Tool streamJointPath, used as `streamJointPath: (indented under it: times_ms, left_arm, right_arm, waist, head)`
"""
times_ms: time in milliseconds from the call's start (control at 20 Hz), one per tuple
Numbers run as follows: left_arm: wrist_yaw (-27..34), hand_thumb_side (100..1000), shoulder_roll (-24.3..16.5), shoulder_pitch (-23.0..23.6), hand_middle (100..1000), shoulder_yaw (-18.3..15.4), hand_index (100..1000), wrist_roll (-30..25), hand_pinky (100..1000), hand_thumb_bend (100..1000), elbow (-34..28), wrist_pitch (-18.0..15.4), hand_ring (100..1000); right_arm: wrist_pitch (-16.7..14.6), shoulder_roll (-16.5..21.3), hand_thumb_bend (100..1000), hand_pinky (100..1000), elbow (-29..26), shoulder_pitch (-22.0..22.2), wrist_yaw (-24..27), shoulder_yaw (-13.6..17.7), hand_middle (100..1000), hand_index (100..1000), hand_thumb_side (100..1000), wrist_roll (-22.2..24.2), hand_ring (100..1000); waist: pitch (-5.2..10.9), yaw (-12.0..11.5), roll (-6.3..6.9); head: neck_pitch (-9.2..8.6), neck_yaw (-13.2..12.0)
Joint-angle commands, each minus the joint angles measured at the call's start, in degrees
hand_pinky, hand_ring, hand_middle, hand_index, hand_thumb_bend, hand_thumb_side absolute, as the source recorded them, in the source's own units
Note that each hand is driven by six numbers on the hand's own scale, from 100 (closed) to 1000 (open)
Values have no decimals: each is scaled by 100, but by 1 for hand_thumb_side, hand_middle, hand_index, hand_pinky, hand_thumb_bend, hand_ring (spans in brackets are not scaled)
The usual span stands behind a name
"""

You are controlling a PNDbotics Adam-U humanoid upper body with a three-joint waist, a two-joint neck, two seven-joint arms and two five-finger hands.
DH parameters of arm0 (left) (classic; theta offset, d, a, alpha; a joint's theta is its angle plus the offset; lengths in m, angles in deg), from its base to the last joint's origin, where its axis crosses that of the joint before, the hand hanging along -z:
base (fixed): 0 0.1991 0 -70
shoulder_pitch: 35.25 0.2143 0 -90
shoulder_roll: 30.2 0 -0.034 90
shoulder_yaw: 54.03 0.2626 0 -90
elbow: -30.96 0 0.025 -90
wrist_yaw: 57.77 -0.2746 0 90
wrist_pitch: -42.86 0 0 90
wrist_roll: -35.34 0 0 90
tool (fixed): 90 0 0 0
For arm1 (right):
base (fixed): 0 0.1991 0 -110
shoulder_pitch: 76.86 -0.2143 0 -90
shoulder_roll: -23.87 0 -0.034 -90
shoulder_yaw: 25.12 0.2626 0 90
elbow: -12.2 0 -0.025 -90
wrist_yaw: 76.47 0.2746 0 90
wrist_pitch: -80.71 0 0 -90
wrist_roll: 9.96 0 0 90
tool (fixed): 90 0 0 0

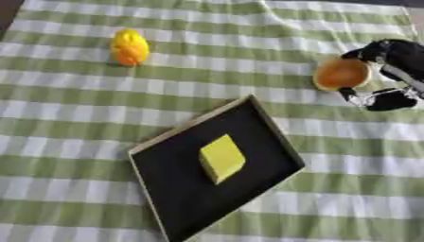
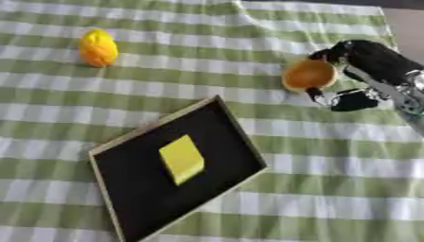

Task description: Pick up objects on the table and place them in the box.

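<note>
Left eye: right hand (image 1: pixel 396 71) comes in from the right edge, fingers curled round an orange bowl (image 1: pixel 341 74), thumb side below, upper fingers over the top. Bowl sits at or just above the checked surface (image 1: pixel 83 118); can't tell which. Risk: it's round and only held at its right side, so it may tip on the lift. Box (image 1: pixel 273 137) is well apart, lower left, yellow block (image 1: pixel 222 158) already inside.

Right eye: same clamp. Carry could clip the box rim. Yellow-orange fruit (image 2: pixel 98 47) lies far left, untouched. Left hand not visible.
</note>
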State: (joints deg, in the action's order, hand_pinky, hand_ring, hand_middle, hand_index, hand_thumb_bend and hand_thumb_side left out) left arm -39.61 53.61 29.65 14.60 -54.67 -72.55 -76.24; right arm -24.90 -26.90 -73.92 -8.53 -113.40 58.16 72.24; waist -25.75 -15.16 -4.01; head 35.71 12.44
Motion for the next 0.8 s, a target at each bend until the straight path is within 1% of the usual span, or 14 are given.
streamJointPath:
  times_ms: [50, 150, 400, 450, 500, 550, 650, 700, 750, 800]
  left_arm:
    - [12, 566, -135, -9, 729, -14, 839, 1, 718, 100, -98, 25, 755]
    - [9, 566, -136, 1, 729, -6, 839, 6, 718, 100, -106, 35, 755]
    - [-7, 566, -153, 48, 729, 2, 839, 29, 719, 100, -110, 54, 755]
    - [-10, 567, -155, 54, 729, 5, 839, 31, 720, 100, -111, 59, 755]
    - [-11, 567, -155, 57, 729, 8, 839, 34, 720, 100, -114, 64, 755]
    - [-12, 567, -154, 58, 729, 10, 839, 38, 720, 100, -118, 68, 756]
    - [-17, 566, -157, 70, 730, 11, 839, 50, 721, 100, -119, 74, 756]
    - [-19, 566, -161, 78, 730, 10, 839, 55, 721, 100, -116, 74, 756]
    - [-21, 567, -162, 83, 730, 9, 839, 61, 721, 100, -115, 73, 756]
    - [-22, 567, -161, 87, 729, 8, 839, 67, 721, 100, -116, 73, 756]
  right_arm:
    - [23, 245, 146, 780, -229, 5, 161, 101, 416, 459, 462, -144, 694]
    - [22, 284, 100, 780, -345, 51, 292, 96, 414, 455, 427, -138, 692]
    - [23, 439, 100, 775, -840, 221, 660, 120, 405, 444, 377, -29, 684]
    - [29, 471, 100, 768, -955, 251, 725, 125, 388, 427, 357, -14, 673]
    - [44, 497, 100, 768, -1052, 279, 784, 130, 388, 427, 357, 1, 673]
    - [48, 512, 100, 770, -1157, 305, 852, 128, 380, 419, 309, 19, 672]
    - [49, 536, 100, 774, -1418, 357, 1042, 136, 380, 419, 277, 87, 673]
    - [63, 548, 100, 774, -1556, 377, 1141, 150, 380, 419, 273, 127, 674]
    - [67, 561, 100, 776, -1727, 395, 1236, 158, 380, 419, 312, 167, 673]
    - [81, 577, 100, 778, -1919, 419, 1332, 167, 380, 420, 236, 211, 673]
  waist:
    - [193, 21, 29]
    - [236, 36, 36]
    - [339, 85, 53]
    - [359, 95, 55]
    - [372, 101, 56]
    - [387, 104, 58]
    - [411, 109, 65]
    - [419, 112, 68]
    - [428, 113, 70]
    - [435, 115, 71]
  head:
    - [-4, -9]
    - [11, -9]
    - [60, -32]
    - [75, -38]
    - [84, -41]
    - [86, -39]
    - [100, -51]
    - [110, -58]
    - [122, -61]
    - [133, -64]
